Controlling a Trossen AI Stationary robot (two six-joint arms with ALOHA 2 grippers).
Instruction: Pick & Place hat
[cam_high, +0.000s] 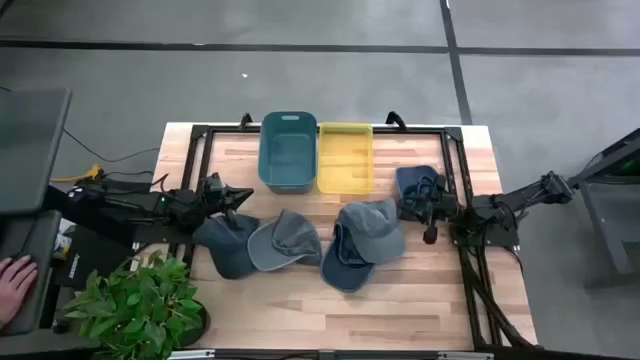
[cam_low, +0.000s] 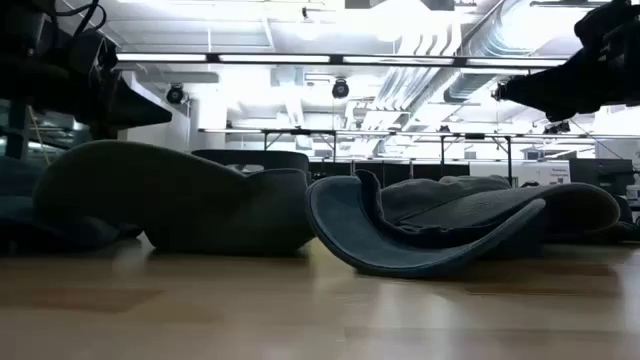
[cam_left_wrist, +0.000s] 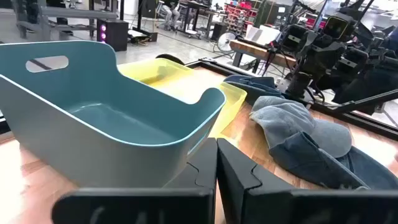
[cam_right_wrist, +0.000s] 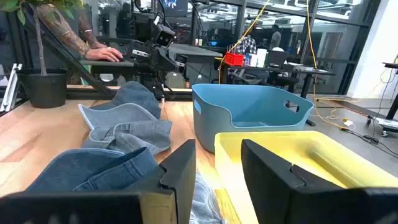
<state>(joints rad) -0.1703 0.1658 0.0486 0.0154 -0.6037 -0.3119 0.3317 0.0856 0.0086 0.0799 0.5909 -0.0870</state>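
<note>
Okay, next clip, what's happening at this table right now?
Two robot arms face several denim caps on a wooden table, with a teal bin and a yellow bin at the back, both empty. The left gripper, shut and holding nothing, sits by the dark cap on the left. The right gripper, jaws apart, hangs over the dark blue cap beside the yellow bin. No cap is binned yet.

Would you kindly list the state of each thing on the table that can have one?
Teal bin: upright, empty.
Yellow bin: upright, empty, beside the teal one.
Five caps: lying on the table, none in a bin.
Left gripper: shut, empty, near the teal bin.
Right gripper: part open, empty, above the dark blue cap.
</note>
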